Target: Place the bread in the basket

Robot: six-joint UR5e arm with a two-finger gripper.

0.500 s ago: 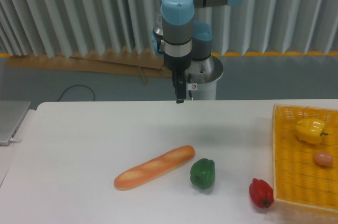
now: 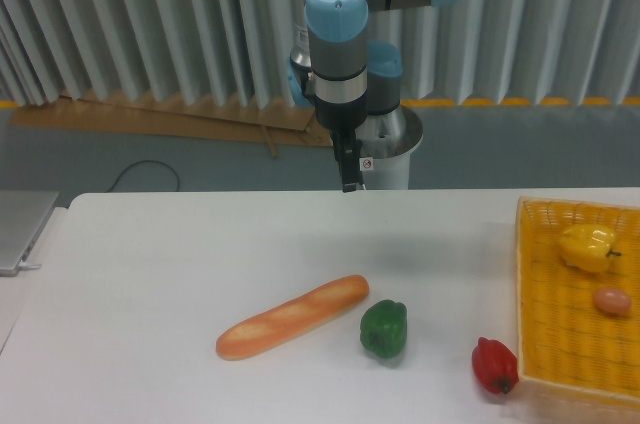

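Note:
The bread (image 2: 292, 317), a long golden-orange baguette, lies diagonally on the white table, front centre. The yellow mesh basket (image 2: 530, 294) sits at the table's right edge, far from the bread. My gripper (image 2: 348, 180) hangs from the arm above the table's back edge, well behind and above the bread, holding nothing. Its fingers point down and appear as one narrow dark shape, so I cannot make out any gap between them.
A green pepper (image 2: 384, 329) lies just right of the bread's upper end. A red pepper (image 2: 495, 366) rests against the basket's front left corner. Inside the basket are a yellow pepper (image 2: 588, 244) and a small egg-like object (image 2: 612, 300). A grey object (image 2: 20, 229) lies at the left edge.
The gripper has hardly moved. Nothing on the table has moved.

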